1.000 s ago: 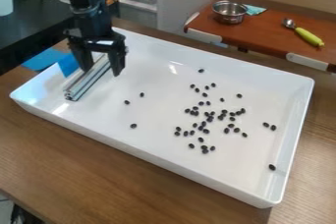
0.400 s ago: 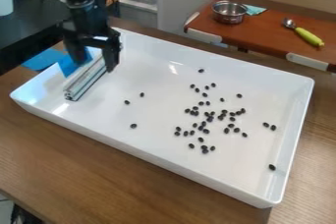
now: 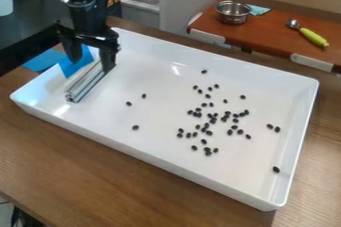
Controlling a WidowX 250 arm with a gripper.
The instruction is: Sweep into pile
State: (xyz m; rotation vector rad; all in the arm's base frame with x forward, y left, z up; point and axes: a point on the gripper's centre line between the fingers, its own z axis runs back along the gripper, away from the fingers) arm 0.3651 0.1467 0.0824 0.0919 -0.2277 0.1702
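Note:
My gripper (image 3: 90,65) hangs open over the tray's upper left part, its two fingers spread on either side of the far end of a silvery metal bar (image 3: 85,84). The bar lies at a slant on the tray floor, with its near end bare. A white rectangular tray (image 3: 160,154) holds small dark beans. Most beans (image 3: 213,120) are scattered loosely right of the middle. Three lie apart on the left, among them one bean (image 3: 135,127), and another bean (image 3: 275,170) is near the right wall.
Blue tape (image 3: 75,62) is on the tray's left wall. The tray stands on a brown wooden table (image 3: 86,171). Behind, a red-brown counter (image 3: 266,33) carries a metal pot (image 3: 233,13) and a spoon with a green handle (image 3: 313,37). A wooden beam crosses the top right.
The gripper has shifted left, away from its earlier place, uncovering more of the blue tape. The bar and the beans have stayed where they were.

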